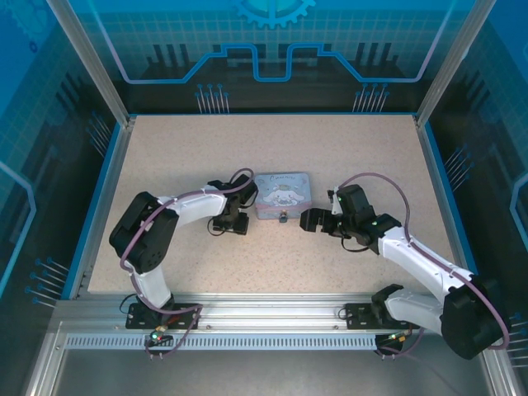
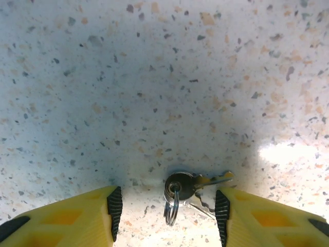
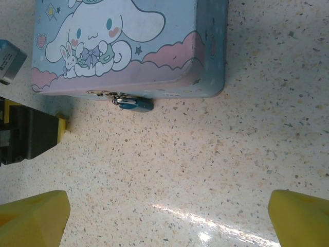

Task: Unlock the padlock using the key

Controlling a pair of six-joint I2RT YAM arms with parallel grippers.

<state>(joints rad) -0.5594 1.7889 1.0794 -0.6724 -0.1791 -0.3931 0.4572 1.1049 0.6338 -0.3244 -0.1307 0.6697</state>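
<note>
The key (image 2: pixel 191 184) is a small metal key on a double split ring, lying flat on the speckled table. My left gripper (image 2: pixel 168 199) is low over it with its jaws apart; the key lies between the black pads (image 2: pixel 114 208), its blade pointing at the right one. The padlock (image 3: pixel 132 103) is tiny, with a blue-green body and a metal shackle, and hangs at the front edge of the pale blue cartoon tin (image 3: pixel 128 41). My right gripper (image 3: pixel 167 208) stands wide open over bare table to the right of the padlock (image 1: pixel 283 217), holding nothing.
The tin (image 1: pixel 282 195) sits mid-table between my left gripper (image 1: pixel 231 221) and my right gripper (image 1: pixel 309 221). A blue raised rim (image 1: pixel 106 177) borders the table. Speckled surface stretches behind the tin and along the near edge.
</note>
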